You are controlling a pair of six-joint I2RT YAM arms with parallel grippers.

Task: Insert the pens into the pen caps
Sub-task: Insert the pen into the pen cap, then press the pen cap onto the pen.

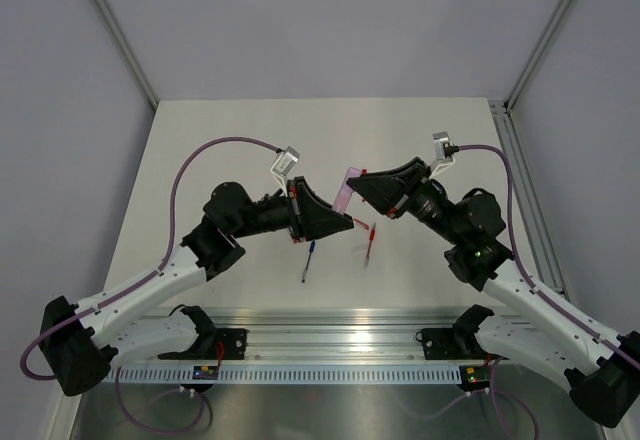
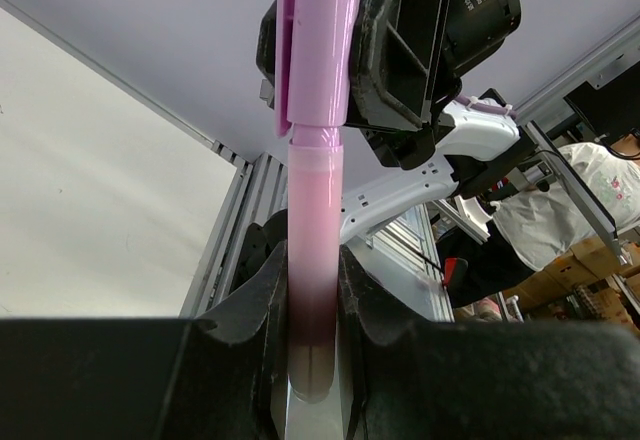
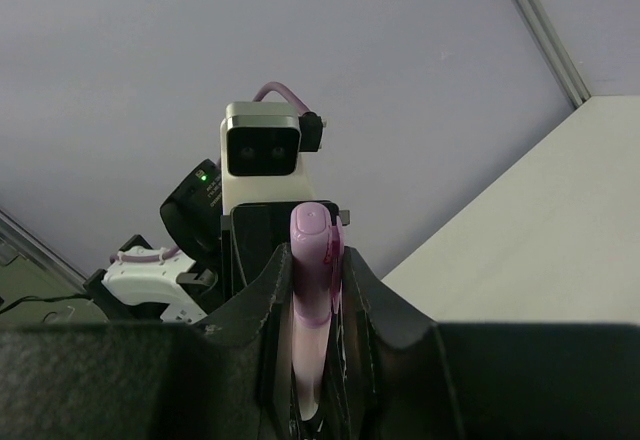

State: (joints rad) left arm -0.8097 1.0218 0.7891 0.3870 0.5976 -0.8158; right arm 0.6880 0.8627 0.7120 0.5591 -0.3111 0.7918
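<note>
- Pink and lilac meet in mid-air above the middle of the table (image 1: 230,140), where the two arms face each other fingertip to fingertip.
- The lilac cap (image 2: 322,40) has the top end of the pink pen (image 2: 312,200) entering its open mouth; a narrow pink collar shows just below the cap's rim.
- Closed to a narrow gap, the left gripper (image 2: 312,290) clamps the pink pen's barrel low down, with both fingers pressed against its sides.
- Likewise drawn in tight, the right gripper (image 3: 315,270) pinches the lilac cap between its fingers, the rounded closed end of the cap pointing back at its wrist camera.
- The pink pen is a thick, translucent stick, pale pink along most of its length and darkening where the fingers squeeze it; the cap is opaque, with a flat clip down one side.
- A blue pen (image 1: 308,260) and a red pen (image 1: 371,243), both thin, lie apart on the table towards its near edge, below the joined grippers and touched by neither.
</note>
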